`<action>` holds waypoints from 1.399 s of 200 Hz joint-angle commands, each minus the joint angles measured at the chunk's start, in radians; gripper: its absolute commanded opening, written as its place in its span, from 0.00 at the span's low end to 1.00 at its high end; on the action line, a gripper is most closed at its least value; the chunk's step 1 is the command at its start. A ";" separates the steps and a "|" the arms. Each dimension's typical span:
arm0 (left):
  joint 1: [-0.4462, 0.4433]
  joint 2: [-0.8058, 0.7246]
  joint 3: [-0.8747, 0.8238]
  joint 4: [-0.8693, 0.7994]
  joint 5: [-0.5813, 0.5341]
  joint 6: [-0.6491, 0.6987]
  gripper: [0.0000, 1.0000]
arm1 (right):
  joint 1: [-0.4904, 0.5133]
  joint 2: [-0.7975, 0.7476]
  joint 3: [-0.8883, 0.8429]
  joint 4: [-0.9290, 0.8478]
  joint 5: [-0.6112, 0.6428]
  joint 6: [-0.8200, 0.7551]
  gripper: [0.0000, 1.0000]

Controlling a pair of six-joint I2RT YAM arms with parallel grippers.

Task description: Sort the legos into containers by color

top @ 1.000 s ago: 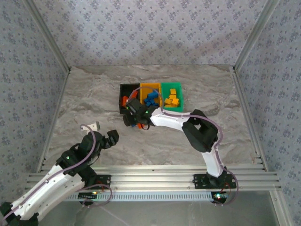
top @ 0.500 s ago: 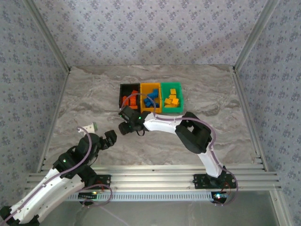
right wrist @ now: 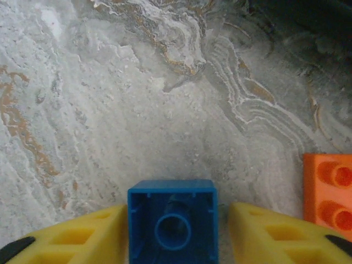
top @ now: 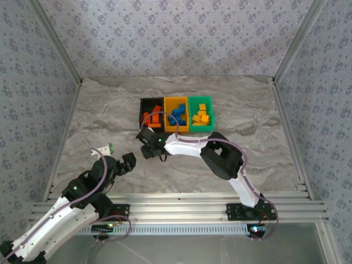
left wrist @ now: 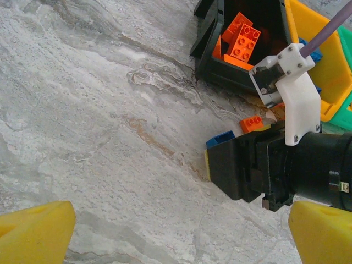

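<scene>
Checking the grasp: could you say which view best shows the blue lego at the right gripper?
Right wrist: the blue lego sits large between the fingers. Left wrist shows one corner; from above the right gripper covers it.

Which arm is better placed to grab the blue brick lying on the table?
Right. The right gripper straddles the blue brick with its yellow fingers; the left gripper hangs open, farther away.

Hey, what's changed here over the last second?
The right gripper pulled back from the bins, nearer and slightly left. Its fingers now sit either side of a blue brick, with a gap showing on one side, so no firm grip yet. The left gripper stayed open and barely shifted. The bins did not move.
</scene>
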 commanded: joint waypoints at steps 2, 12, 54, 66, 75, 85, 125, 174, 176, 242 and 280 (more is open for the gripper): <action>0.008 0.002 0.050 -0.005 0.000 0.001 0.99 | 0.001 -0.003 0.001 0.020 -0.004 -0.008 0.41; 0.009 0.008 0.054 -0.005 0.003 0.003 0.99 | 0.002 -0.035 -0.022 0.043 -0.001 -0.010 0.38; 0.008 0.069 0.064 0.078 0.044 0.033 0.99 | -0.028 -0.241 -0.148 0.118 0.036 -0.010 0.35; 0.009 0.098 0.069 0.099 0.054 0.040 1.00 | -0.057 -0.298 -0.170 0.116 0.049 -0.011 0.35; 0.009 0.121 0.071 0.114 0.062 0.043 1.00 | -0.086 -0.321 -0.175 0.107 0.050 -0.013 0.35; 0.008 0.147 0.074 0.132 0.073 0.046 0.99 | -0.122 -0.329 -0.164 0.085 0.050 -0.012 0.34; 0.008 0.283 0.090 0.228 0.148 0.096 1.00 | -0.239 -0.258 -0.069 0.010 0.036 -0.001 0.34; 0.009 0.504 0.129 0.340 0.223 0.174 1.00 | -0.325 -0.156 0.065 -0.011 -0.001 0.026 0.50; 0.008 0.511 0.129 0.345 0.225 0.177 0.99 | -0.328 -0.154 0.068 -0.007 -0.003 0.023 0.53; 0.031 0.565 0.189 0.308 0.182 0.160 1.00 | -0.295 -0.344 -0.062 0.052 -0.037 0.011 0.72; 0.033 0.436 0.248 0.175 0.100 0.178 0.99 | -0.195 -0.465 -0.311 0.119 -0.060 0.061 0.73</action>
